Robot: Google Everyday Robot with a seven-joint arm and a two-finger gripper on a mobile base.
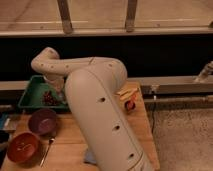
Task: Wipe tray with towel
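The green tray (pixel 29 95) sits at the back left of the wooden table (pixel 70 142). A dark red clump (pixel 49 98) lies inside it; I cannot tell what it is. I cannot make out a towel. My white arm (pixel 100 105) crosses the view from the lower right, bends at an elbow (pixel 44 61), and drops toward the tray's right part. My gripper (pixel 58 89) is at the end of that link, low over the tray's right side and largely hidden behind the arm.
A purple bowl (pixel 42 121) and a red-orange bowl (pixel 22 146) stand in front of the tray, with a spoon (pixel 46 150) beside them. Small yellow and red items (pixel 129 97) lie at the table's back right. A ledge and dark wall run behind.
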